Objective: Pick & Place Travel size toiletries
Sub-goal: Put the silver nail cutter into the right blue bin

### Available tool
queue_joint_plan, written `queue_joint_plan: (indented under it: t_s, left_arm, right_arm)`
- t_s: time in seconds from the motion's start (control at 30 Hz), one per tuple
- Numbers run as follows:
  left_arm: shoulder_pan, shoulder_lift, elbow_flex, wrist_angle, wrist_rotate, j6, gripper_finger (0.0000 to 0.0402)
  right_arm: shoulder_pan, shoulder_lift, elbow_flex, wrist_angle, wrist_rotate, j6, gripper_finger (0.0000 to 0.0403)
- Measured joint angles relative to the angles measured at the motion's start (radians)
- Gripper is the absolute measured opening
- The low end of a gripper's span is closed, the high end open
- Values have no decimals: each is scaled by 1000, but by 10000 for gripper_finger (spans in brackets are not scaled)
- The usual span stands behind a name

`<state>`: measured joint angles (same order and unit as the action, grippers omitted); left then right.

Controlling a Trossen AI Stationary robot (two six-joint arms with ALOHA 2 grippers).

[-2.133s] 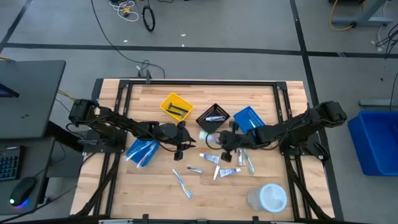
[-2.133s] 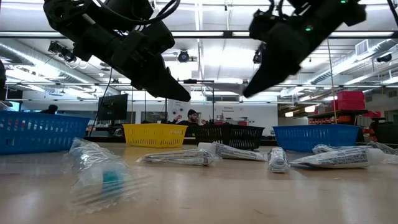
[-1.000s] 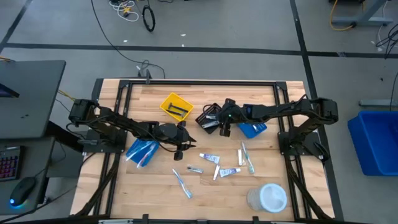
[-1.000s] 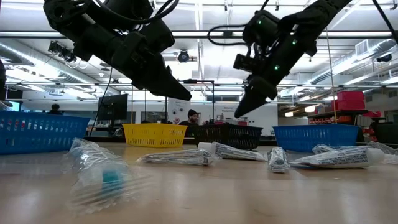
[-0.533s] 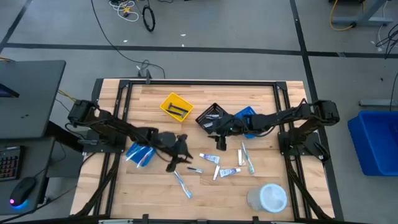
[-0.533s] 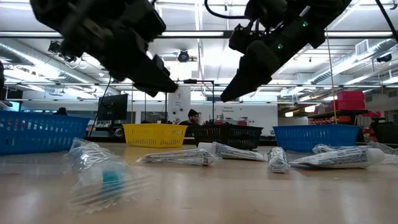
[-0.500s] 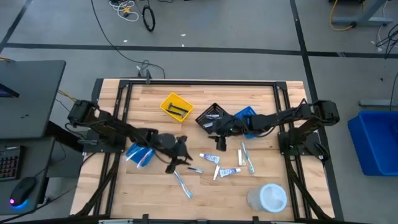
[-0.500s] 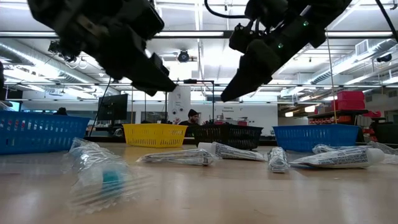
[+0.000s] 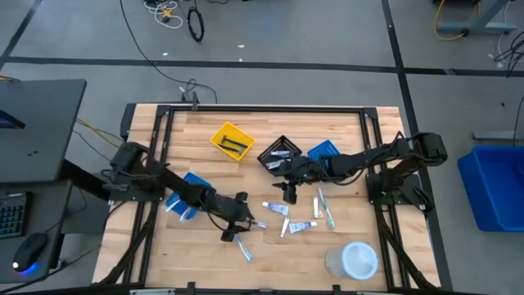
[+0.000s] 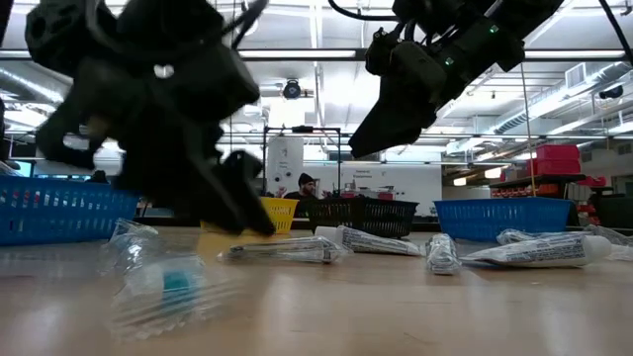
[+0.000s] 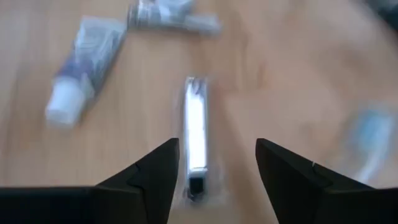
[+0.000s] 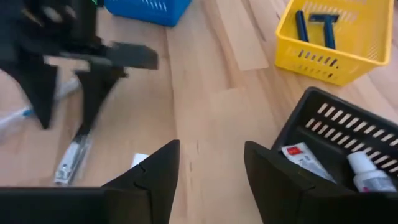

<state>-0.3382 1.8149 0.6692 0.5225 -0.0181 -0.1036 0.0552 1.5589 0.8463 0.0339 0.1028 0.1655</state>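
Observation:
Small white-and-blue tubes (image 9: pixel 276 208) (image 9: pixel 303 227) and slim toothbrushes (image 9: pixel 324 209) (image 9: pixel 242 245) lie flat on the wooden table (image 9: pixel 164 254). A slim silver-white wrapped item (image 11: pixel 196 134) lies there too. My left gripper (image 9: pixel 233 228) is open just above it, one finger on each side (image 11: pixel 217 146), pointing down. My right gripper (image 9: pixel 288 193) is open and empty (image 12: pixel 210 149), near the black bin (image 9: pixel 280 152) on its near side, above the table. The black bin holds tubes (image 12: pixel 367 171). The yellow bin (image 9: pixel 232 140) holds dark blue razors (image 12: pixel 323 26).
A blue bin (image 9: pixel 195 187) lies partly under my left arm, and another blue bin (image 9: pixel 326 153) is under my right arm. A round white tub (image 9: pixel 353 261) stands at the near right. Bare wood lies at the near left. People show far behind the table (image 10: pixel 307 184).
My left gripper has gone toward the table's near edge and down, to the slim wrapped item. My right gripper is still near the black bin. The toiletries on the table have stayed where they were.

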Motion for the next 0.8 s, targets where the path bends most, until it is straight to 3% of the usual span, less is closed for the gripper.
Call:
queue_joint_plan:
  t_s: [0.23,0.47,0.63,0.8]
  left_arm:
    - [1,117,107,-60,-40,17,212]
    - [0,124,130,-124,-28,56,134]
    - [0,74,126,-193,-40,82,53]
    - [2,-60,118,-381,-191,124,47]
  right_arm:
    - [32,0,0,-5,0,21,181]
    - [56,0,0,-9,0,21,188]
    - [60,0,0,-20,0,21,195]
    - [62,0,0,-21,0,21,197]
